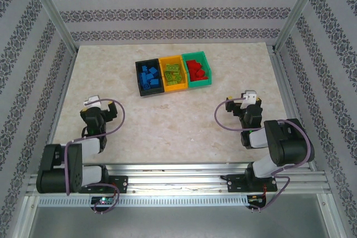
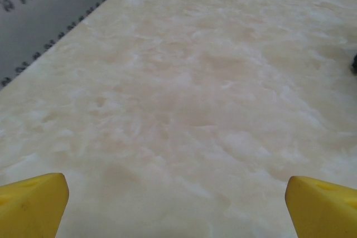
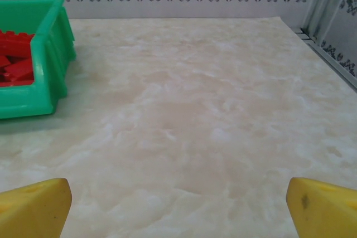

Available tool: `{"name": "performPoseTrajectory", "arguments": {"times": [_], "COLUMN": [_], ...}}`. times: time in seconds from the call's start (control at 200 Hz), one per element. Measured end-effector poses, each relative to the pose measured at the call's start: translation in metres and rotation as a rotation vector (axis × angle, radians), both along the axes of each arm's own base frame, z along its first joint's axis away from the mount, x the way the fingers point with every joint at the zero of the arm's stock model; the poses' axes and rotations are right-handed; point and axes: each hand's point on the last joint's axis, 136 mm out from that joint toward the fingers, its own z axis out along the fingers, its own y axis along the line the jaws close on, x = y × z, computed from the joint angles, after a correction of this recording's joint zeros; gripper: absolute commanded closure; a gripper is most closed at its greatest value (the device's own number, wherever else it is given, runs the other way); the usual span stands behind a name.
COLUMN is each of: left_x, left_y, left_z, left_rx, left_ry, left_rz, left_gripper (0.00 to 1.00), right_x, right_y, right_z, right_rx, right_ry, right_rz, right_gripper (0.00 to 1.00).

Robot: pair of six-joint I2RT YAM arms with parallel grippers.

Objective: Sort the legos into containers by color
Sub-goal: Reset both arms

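Three containers stand side by side at the back middle of the table. The black bin [image 1: 139, 79] holds blue legos [image 1: 150, 76], the orange-yellow bin [image 1: 176, 88] holds lime green legos [image 1: 173, 73], and the teal green bin [image 1: 201, 84] holds red legos [image 1: 197, 69]. In the right wrist view the teal bin [image 3: 53, 54] with red legos [image 3: 14, 59] sits at the far left. My left gripper [image 1: 92, 103] [image 2: 177, 193] is open over bare table at the near left. My right gripper [image 1: 250, 96] [image 3: 178, 196] is open and empty at the near right, well short of the bins.
The marble-look tabletop [image 1: 167, 121] is ringed by patterned walls and metal frame posts [image 1: 53, 20]. Its right edge meets a rail [image 3: 329, 54]. Both arm bases sit at the near edge.
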Motion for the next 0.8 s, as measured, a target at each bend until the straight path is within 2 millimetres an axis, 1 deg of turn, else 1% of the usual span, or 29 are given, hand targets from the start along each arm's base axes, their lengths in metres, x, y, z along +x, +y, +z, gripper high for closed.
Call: {"name": "performPoseTrajectory", "arguments": {"times": [0.075, 0.19, 0.235, 0.31, 0.39, 0.43, 0.58, 0.799], "left_x": [0.011, 0.028, 0.033, 0.034, 0.027, 0.024, 0.028, 0.03], "left_y": [-0.005, -0.015, -0.02, -0.027, -0.031, -0.033, -0.032, -0.032], "left_z": [0.002, 0.01, 0.005, -0.009, -0.025, -0.028, -0.01, 0.004], "left_rx": [-0.016, -0.033, -0.04, -0.051, -0.064, -0.066, -0.053, -0.041], "left_ry": [-0.006, -0.071, -0.081, -0.079, -0.059, -0.056, -0.135, -0.193], "left_rz": [-0.036, -0.1, -0.132, -0.173, -0.193, -0.197, -0.204, -0.206], "left_gripper": [0.0, 0.0, 0.0, 0.01, 0.01, 0.01, 0.01, 0.01], "right_x": [0.002, 0.008, 0.01, 0.013, 0.014, 0.014, 0.015, 0.014], "right_y": [0.003, 0.008, 0.009, 0.012, 0.015, 0.016, 0.02, 0.023], "right_z": [0.002, 0.006, 0.008, 0.01, 0.009, 0.008, 0.007, 0.007], "right_rx": [-0.002, 0.0, 0.001, 0.001, -0.002, -0.002, -0.001, 0.003], "right_ry": [-0.004, -0.01, -0.01, -0.012, -0.004, 0.003, 0.009, 0.006], "right_rz": [0.018, 0.044, 0.054, 0.07, 0.089, 0.099, 0.125, 0.144], "right_gripper": [0.02, 0.02, 0.02, 0.02, 0.02, 0.02, 0.02, 0.02]}}
